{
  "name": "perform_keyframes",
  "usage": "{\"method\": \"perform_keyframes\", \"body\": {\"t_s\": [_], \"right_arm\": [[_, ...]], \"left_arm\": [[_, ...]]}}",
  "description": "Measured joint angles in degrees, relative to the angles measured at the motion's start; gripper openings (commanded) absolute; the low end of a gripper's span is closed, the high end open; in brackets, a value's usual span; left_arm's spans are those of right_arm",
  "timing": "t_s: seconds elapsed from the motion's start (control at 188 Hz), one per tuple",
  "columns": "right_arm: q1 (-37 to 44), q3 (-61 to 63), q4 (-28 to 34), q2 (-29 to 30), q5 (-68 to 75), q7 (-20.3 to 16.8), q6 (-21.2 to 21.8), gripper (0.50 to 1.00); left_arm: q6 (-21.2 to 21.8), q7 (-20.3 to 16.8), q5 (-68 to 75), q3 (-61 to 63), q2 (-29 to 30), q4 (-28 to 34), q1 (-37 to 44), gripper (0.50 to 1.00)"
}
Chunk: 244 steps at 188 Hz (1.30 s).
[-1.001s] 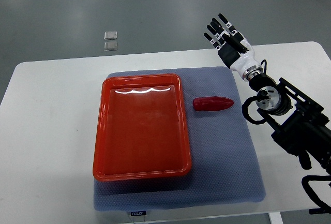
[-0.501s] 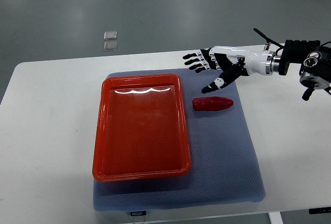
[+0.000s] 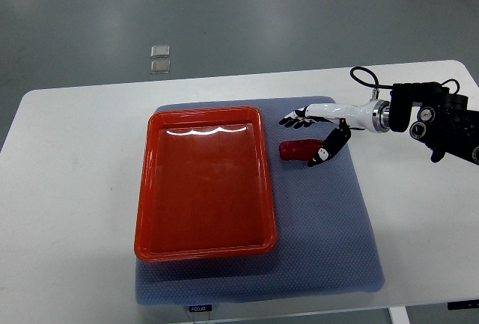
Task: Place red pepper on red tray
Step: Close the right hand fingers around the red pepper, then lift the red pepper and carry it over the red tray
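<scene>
The right hand (image 3: 320, 131) reaches in from the right, over the pepper (image 3: 299, 150). Its fingers (image 3: 293, 120) are spread, thumb angled down, gripping nothing. The tray (image 3: 146, 189) lies left.

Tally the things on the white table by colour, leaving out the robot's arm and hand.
Red: 2, the rectangular red plastic tray and the red pepper
Blue-grey: 1, the textured blue-grey mat
Total: 3

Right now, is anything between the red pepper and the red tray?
Nothing visible. The red pepper lies on the grey mat just right of the red tray, with only bare mat between them. The right robot hand is open over it.
</scene>
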Motion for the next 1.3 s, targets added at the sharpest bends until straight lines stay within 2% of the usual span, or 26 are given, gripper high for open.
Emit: {"method": "perform_keyframes", "body": {"t_s": [0.149,0.596,0.714,0.724,0.756,0.825,0.889,1.097,1.299], "right_arm": [[-0.23,-1.63,-0.56,0.56,-0.46,-0.3,-2.37,0.768],[-1.67,-2.92,-5.5,3.57,-4.76,-0.28,-5.0,0.768],[-1.77,-2.93,-5.81,4.02,-4.83,-0.25,-5.09,0.682],[-1.77,-2.94,-5.82,4.11,-4.84,-0.25,-5.1,0.658],[-1.77,-2.97,-5.82,4.38,-4.89,-0.25,-5.1,0.635],[-1.77,-3.03,-5.84,4.64,-4.94,-0.25,-5.09,0.545],[-1.77,-3.07,-5.84,4.76,-5.22,-0.25,-5.07,0.5],[-1.78,-3.03,-5.83,4.55,-6.58,-0.1,-5.28,0.5],[0.96,-2.75,-4.94,1.89,-5.89,0.06,-4.67,0.5]], "left_arm": [[0.0,0.0,-0.01,-0.01,0.0,0.07,0.0,1.0],[0.0,0.0,-0.04,-0.16,0.0,0.08,0.01,1.0],[0.0,0.0,-0.04,-0.18,0.0,0.08,0.01,1.0],[0.0,0.0,-0.04,-0.18,0.0,0.08,0.01,1.0],[0.0,0.0,-0.04,-0.18,0.0,0.08,0.01,1.0],[0.0,0.0,-0.04,-0.18,0.0,0.08,0.01,1.0],[0.0,0.0,-0.04,-0.18,0.0,0.08,0.01,1.0],[0.0,0.0,-0.04,-0.19,0.0,0.08,0.01,1.0],[0.0,0.0,-0.04,-0.19,0.0,0.08,0.01,1.0]]}}
